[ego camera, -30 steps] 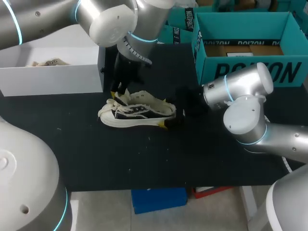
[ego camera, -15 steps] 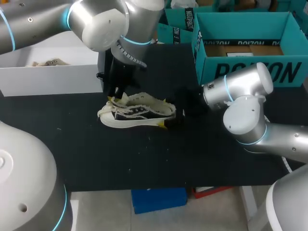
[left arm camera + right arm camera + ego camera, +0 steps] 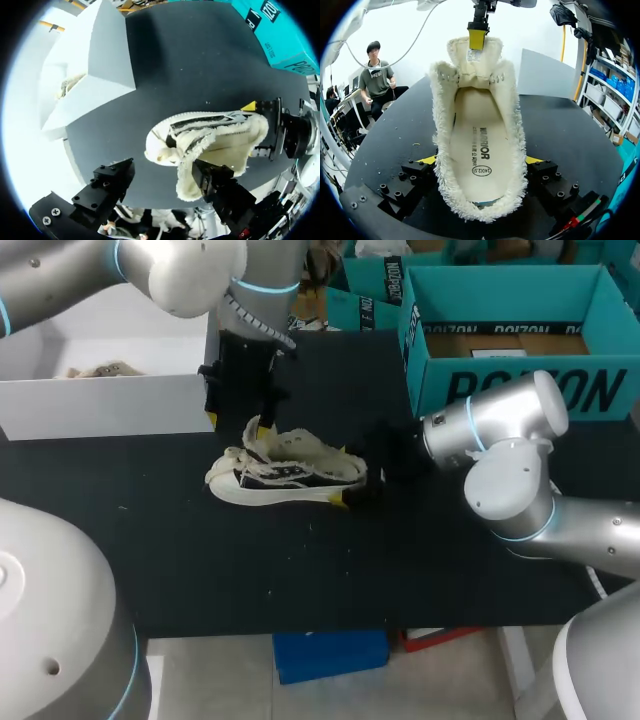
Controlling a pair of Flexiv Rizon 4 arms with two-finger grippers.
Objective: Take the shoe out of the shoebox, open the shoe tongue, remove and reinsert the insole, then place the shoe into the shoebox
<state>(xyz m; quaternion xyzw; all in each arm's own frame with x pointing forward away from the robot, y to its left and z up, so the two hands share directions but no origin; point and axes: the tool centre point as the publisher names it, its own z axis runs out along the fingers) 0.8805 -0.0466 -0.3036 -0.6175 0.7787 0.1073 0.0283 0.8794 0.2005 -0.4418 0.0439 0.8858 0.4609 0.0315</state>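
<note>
1. Fleece-lined cream-and-black low shoe (image 3: 290, 472) lies on the black table (image 3: 300, 570), out of its box. It is a little toward the far edge from the middle, between the white open box (image 3: 100, 405) at the far left corner and the teal cardboard shoebox (image 3: 520, 390) at the far right corner.
2. Right gripper (image 3: 481, 161) is clamped on the heel, with its yellow tips pressing the collar from both sides.
3. Left gripper (image 3: 162, 170) has its fingers wide apart and grips nothing. One finger touches the upper end of the fleecy tongue (image 3: 472, 65).
4. Judging by its look, the shoe is light. The upper is soft and floppy, and the pile would give under a pinch. The sole and heel are likely the stiff parts, so the heel is the sound place to hold.
5. Pale insole (image 3: 477, 135) lies flat inside and looks thin and bendy. Its heel end, where the opening is widest, seems the best place to pinch it. The fleece may drag on it when it goes back in.
6. Dark print and an oval mark sit on the insole, and a small label sits on the tongue. Large black lettering runs across the shoebox wall. I do not read any of it off.
</note>
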